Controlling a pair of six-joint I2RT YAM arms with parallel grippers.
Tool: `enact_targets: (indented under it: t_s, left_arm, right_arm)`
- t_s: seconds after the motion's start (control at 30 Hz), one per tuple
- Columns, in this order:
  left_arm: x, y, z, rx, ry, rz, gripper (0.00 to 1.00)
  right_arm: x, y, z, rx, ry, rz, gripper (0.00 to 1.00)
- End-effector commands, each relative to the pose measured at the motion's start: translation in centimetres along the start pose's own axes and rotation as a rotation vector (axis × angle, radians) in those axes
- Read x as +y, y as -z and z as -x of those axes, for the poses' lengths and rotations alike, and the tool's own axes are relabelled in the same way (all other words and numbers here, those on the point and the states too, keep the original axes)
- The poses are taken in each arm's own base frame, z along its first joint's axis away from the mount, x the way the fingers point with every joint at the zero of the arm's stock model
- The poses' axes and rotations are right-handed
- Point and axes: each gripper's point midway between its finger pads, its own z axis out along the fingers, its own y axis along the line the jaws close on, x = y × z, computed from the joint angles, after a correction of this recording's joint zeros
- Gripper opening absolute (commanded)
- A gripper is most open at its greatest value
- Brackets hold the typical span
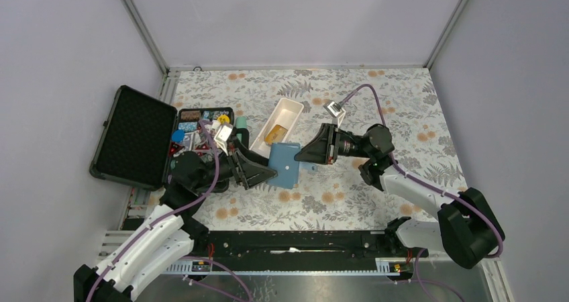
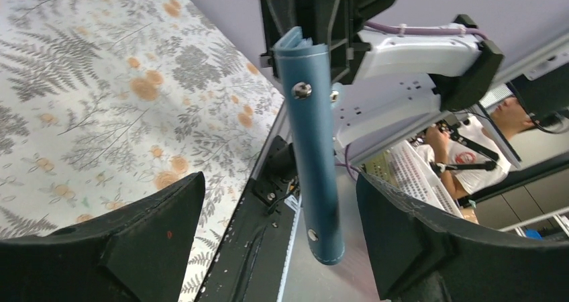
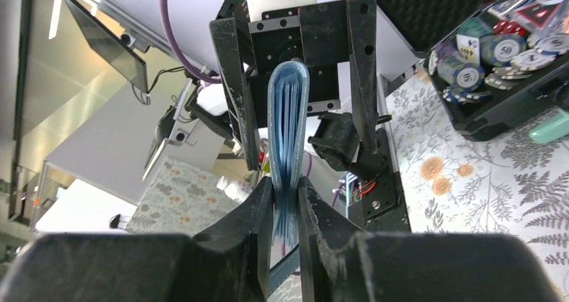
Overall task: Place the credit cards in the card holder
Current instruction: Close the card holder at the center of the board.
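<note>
The teal-blue card holder (image 1: 284, 164) hangs above the table between the two arms. My right gripper (image 3: 286, 201) is shut on its right edge, and its lighter blue pages (image 3: 288, 114) fan out above the fingers. My left gripper (image 2: 282, 248) is open, its fingers (image 2: 134, 241) standing on either side of the card holder's spine (image 2: 315, 161) without touching it. In the top view the left gripper (image 1: 272, 174) is at the holder's left edge and the right gripper (image 1: 300, 156) at its right edge. A golden-orange credit card (image 1: 274, 135) lies in the white tray (image 1: 290, 107).
An open black foam-lined case (image 1: 134, 137) stands at the left edge. Beside it is a black tray of poker chips and small trinkets (image 1: 201, 124); the chips (image 3: 496, 54) also show in the right wrist view. A teal object (image 1: 240, 123) lies next to the white tray.
</note>
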Motion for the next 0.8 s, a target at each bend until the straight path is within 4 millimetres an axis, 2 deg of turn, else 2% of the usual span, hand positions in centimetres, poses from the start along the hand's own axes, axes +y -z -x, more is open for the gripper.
enact_targets:
  t_s: [0.0, 0.1, 0.27, 0.43, 0.63, 0.77]
  left_arm:
    - [-4.7, 0.6, 1.6, -0.024, -0.083, -0.178, 0.85]
    - [-4.5, 0.7, 1.2, -0.002, -0.078, -0.166, 0.77]
    - [-3.5, 0.5, 0.8, 0.012, -0.060, -0.119, 0.58]
    - [-4.0, -0.1, 0.9, 0.000, -0.052, -0.141, 0.52]
    - [-4.6, -1.2, 0.5, 0.004, -0.039, -0.175, 0.33]
    - [-4.6, -1.3, 0.8, -0.017, -0.037, -0.177, 0.28]
  right_arm:
    - [3.2, -0.1, 1.2, 0.020, 0.069, 0.108, 0.00]
    - [3.3, -0.2, 1.5, 0.004, 0.063, 0.110, 0.00]
    - [3.4, -0.3, 1.9, -0.011, 0.057, 0.108, 0.00]
    - [3.1, -0.3, 1.8, -0.010, 0.043, 0.107, 0.00]
    - [3.1, -0.4, 1.9, -0.016, 0.042, 0.112, 0.00]
    - [2.9, -0.4, 1.8, -0.015, 0.037, 0.107, 0.00]
